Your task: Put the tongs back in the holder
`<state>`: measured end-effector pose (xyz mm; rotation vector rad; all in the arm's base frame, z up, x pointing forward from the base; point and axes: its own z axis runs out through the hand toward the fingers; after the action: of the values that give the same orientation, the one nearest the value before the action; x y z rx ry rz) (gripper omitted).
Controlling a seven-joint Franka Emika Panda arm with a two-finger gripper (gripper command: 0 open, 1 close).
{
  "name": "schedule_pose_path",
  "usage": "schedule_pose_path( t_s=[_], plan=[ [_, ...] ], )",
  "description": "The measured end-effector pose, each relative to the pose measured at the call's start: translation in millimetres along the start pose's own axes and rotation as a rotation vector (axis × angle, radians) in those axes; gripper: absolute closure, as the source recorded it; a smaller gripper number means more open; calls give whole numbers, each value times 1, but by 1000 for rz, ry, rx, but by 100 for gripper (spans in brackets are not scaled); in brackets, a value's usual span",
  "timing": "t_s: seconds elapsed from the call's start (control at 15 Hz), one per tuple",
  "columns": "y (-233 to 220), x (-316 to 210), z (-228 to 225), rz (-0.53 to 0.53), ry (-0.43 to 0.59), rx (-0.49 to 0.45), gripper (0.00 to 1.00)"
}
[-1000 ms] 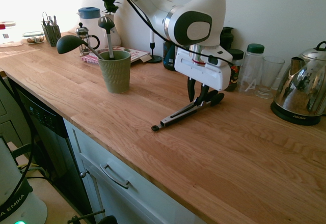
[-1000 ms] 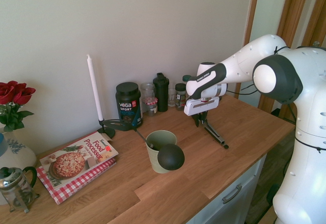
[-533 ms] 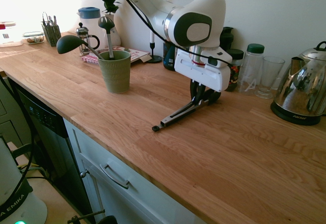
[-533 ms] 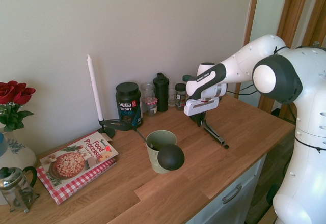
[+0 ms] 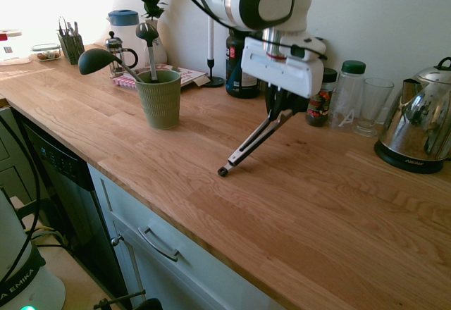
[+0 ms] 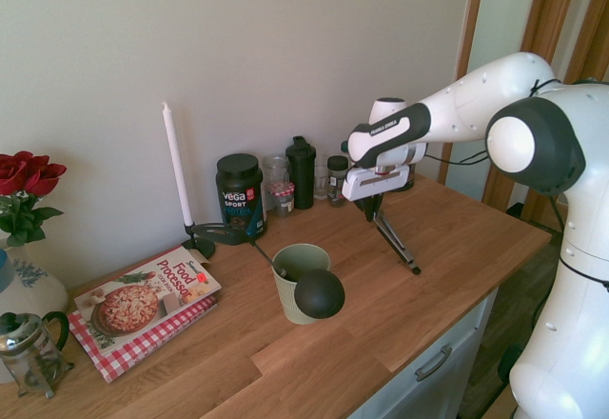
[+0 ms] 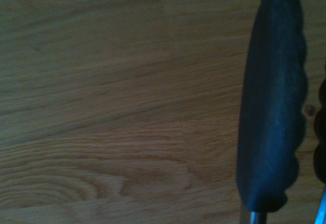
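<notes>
- Tongs [image 5: 255, 141] hang at a slant from the gripper [image 5: 280, 113], which is clenched on them near their black tips.
- Their small black end knob points down and sits right at the wooden counter [image 5: 317, 211], touching it or just above; I cannot tell which.
- In the wrist view, one wide black tip [image 7: 272, 102] shows close up over the wood.
- The holder [image 5: 159, 98], a green ribbed cup, stands well apart from the tongs, on the side where the knob points.
- A black ladle [image 5: 99, 59] and a grey spoon [image 5: 148, 35] already stick out of the holder, but there is still plenty of room in it.
- To do this step well, I think the arm should lift until the knob is higher than the holder's rim, then carry the tongs across slowly so they do not swing.
- The knob end should go in first, in the gap beside the ladle and spoon, without bumping the cup over.
- A second ago the tongs lay almost flat on the counter and the gripper was low over them, not yet fully closed.
- Now the gripper is higher, and the tip end has gone up with it.
</notes>
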<state>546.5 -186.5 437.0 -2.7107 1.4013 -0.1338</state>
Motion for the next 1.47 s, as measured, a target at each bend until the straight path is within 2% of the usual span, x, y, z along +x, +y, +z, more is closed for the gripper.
schedule_pose_path(
  t_s=[0.53,0.67,0.87,1.13,1.47],
  plan=[
    [1,-31,-146,-76,14,101,100],
    [-7,-57,-191,-139,29,142,100],
    [-29,-118,-246,-302,71,215,100],
    [-80,-189,-265,-471,105,278,100],
    [-118,-234,-241,-542,95,277,100]
  ],
)
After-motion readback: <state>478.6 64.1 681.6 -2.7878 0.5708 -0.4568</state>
